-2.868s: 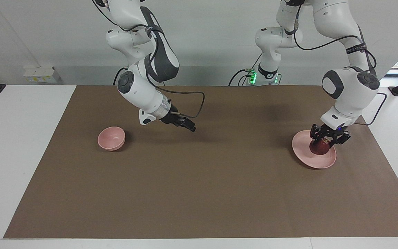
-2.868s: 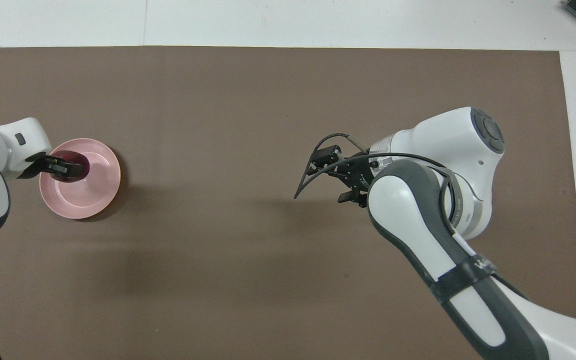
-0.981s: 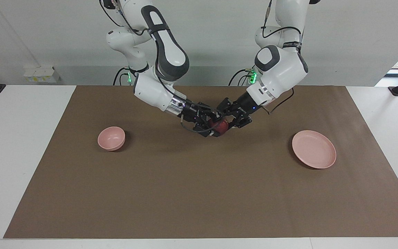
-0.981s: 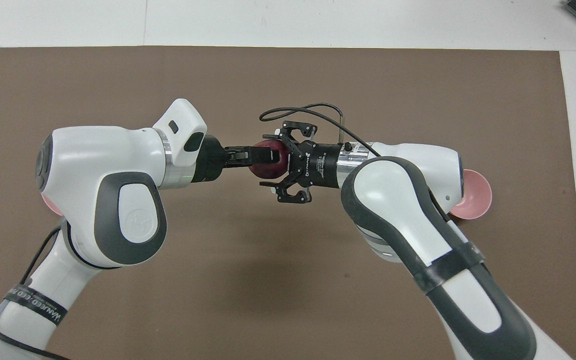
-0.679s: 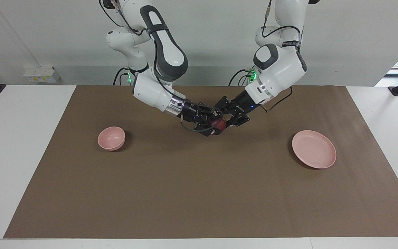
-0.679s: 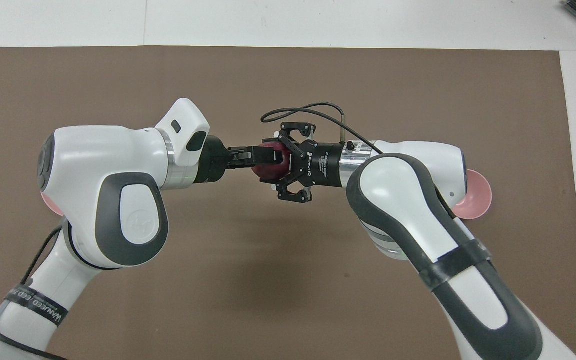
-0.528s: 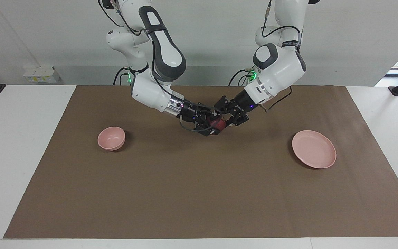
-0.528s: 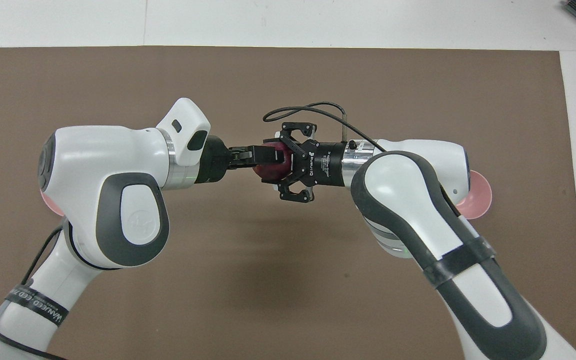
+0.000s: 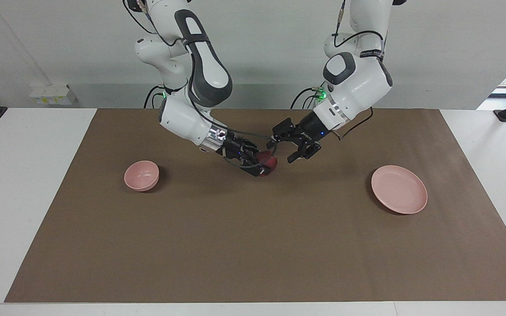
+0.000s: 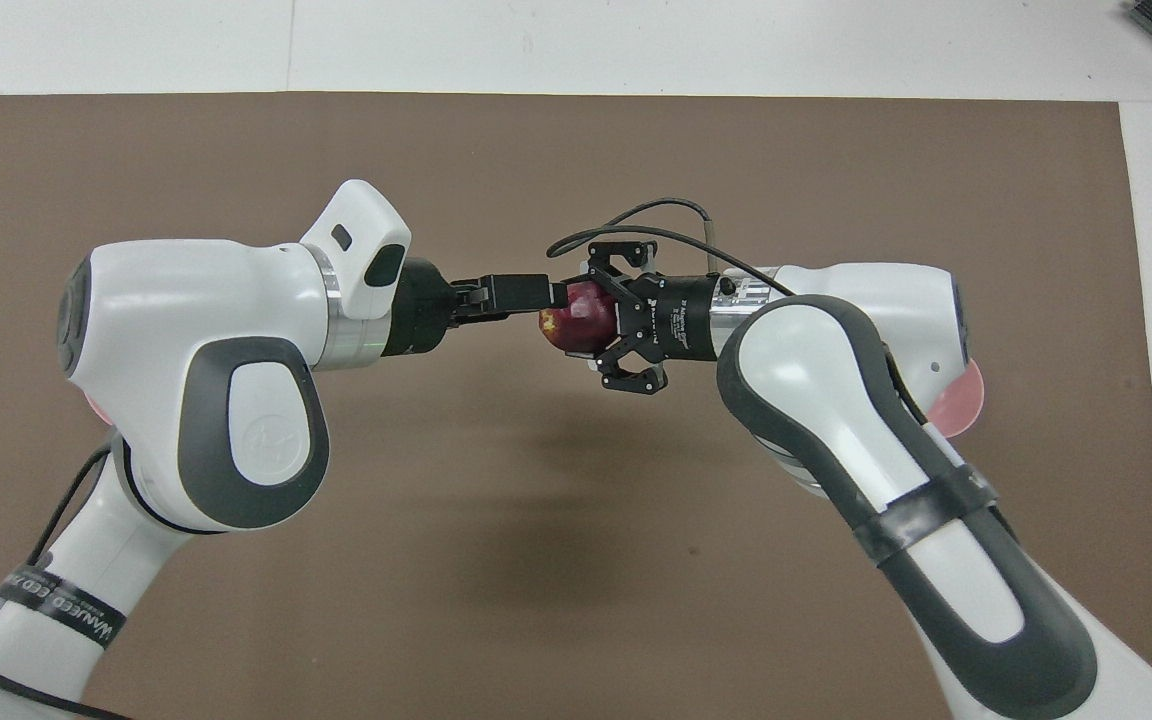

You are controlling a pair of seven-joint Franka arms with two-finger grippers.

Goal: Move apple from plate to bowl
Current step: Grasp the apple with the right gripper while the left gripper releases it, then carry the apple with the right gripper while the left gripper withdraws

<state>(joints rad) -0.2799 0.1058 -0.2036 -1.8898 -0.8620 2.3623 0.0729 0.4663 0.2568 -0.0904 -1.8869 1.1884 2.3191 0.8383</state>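
Status: task partly done, roughly at its middle stage by my reading.

- The right gripper (image 9: 264, 167) hangs in the air over the middle of the brown mat (image 9: 253, 245). It is clamped around the apple (image 9: 270, 162), whose yellowish patch shows in the overhead view.
- The left gripper (image 9: 284, 150) hovers just beside the apple, over the same middle stretch of mat. Its fingers are spread wide, and in the facing view they appear clear of the fruit. It holds nothing.
- Judgement: this reads as a handover between the arms, with the apple now carried by the right arm alone.

Containers:
- The bowl (image 9: 141, 175) sits upright on the mat toward the right arm's end of the table. It is well apart from the grippers and nothing is in it.
- The plate (image 9: 399, 189) sits on the mat toward the left arm's end, slightly farther from the robots than the bowl. It is bare, with the apple off it.

Done: apple lifted off the plate and brought to mid-table.

Left: carry the apple along to the bowl, lower it inside and let go. The left arm needs to pull clear first, since its open fingers are close to the fruit. Risk: the round apple may slip in a two-finger pinch during the carry.
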